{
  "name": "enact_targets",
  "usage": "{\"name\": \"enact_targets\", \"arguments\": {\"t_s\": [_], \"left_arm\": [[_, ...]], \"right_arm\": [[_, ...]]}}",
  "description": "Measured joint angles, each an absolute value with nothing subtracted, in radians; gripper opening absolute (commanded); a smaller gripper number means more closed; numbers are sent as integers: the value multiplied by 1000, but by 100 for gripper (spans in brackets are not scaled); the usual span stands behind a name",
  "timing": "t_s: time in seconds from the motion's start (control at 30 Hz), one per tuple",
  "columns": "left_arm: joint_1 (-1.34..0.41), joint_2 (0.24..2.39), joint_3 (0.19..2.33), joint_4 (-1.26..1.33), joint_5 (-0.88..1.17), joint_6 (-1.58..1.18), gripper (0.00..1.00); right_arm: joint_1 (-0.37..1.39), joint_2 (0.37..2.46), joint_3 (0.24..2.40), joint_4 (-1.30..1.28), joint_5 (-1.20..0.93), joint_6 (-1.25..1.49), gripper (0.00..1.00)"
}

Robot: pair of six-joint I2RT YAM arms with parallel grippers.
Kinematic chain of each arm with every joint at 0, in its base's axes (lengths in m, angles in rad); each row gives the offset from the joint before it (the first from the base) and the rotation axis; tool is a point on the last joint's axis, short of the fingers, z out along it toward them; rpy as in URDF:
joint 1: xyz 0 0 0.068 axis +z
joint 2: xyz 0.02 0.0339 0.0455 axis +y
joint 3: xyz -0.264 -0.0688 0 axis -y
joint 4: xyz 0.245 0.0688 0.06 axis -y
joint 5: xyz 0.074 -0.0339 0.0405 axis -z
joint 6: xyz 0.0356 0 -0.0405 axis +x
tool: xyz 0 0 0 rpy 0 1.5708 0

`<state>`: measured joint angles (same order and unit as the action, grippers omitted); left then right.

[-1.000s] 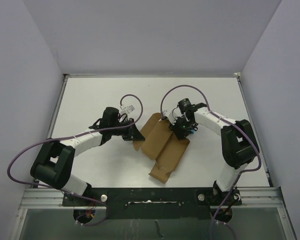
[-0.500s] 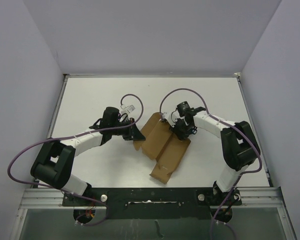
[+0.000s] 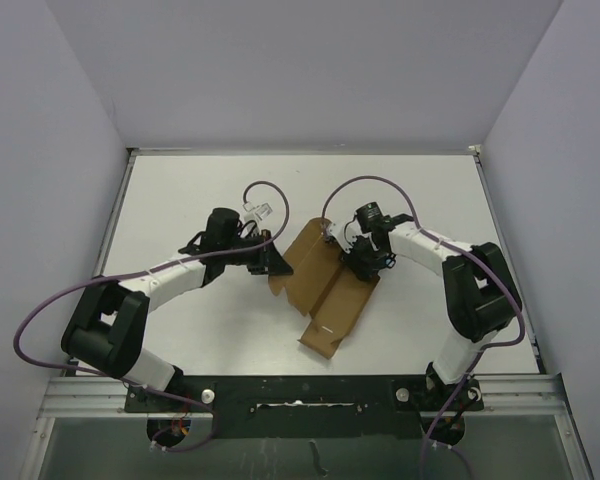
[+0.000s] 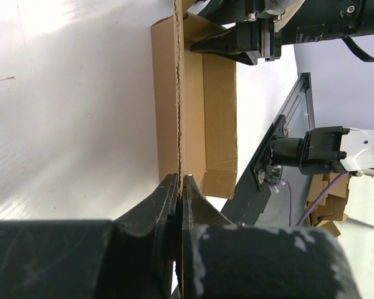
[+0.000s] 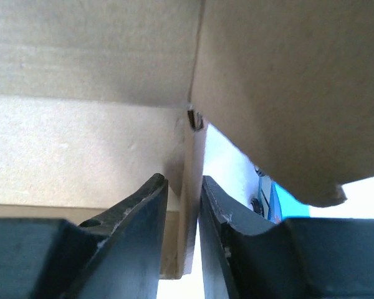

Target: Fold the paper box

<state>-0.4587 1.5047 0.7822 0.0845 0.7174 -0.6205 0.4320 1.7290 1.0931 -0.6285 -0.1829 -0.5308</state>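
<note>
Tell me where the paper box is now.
In the top view the paper box sits near the table's middle, between the left gripper, pinching its left edge, and the right gripper at its right side.

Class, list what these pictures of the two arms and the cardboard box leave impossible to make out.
Right wrist view: the paper box outline, cut off by the top, left and right edges.
Right wrist view: a blue patch, mostly hidden behind the box.
Left wrist view: the box's near end, hidden behind the left claw.
</note>
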Motion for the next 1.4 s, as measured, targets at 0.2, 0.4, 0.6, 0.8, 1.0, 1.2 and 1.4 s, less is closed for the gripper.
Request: {"name": "enact_targets", "arguments": {"t_s": [0.2, 0.4, 0.6, 0.8, 1.0, 1.2, 1.4], "left_arm": [[-459, 1516, 821, 58, 719, -593, 0], [-459, 1546, 884, -18, 727, -527, 0], [-459, 1586, 1026, -187, 749, -379, 0], [-459, 1634, 1182, -393, 771, -175, 0], [-471, 1688, 1335, -595, 773, 17, 0], [-512, 1712, 1413, -722, 763, 168, 0], [-551, 1717, 1439, -769, 753, 278, 0]], "right_arm": [[393, 1705, 1090, -645, -258, -530, 45], [324, 1598, 1078, -652, -366, -533, 56], [224, 1502, 1056, -652, -531, -545, 59], [93, 1380, 1016, -637, -770, -546, 75], [56, 1236, 950, -542, -928, -557, 98], [57, 1370, 1109, -627, -1036, -624, 97], [35, 1415, 1075, -615, -1106, -593, 97]]}}
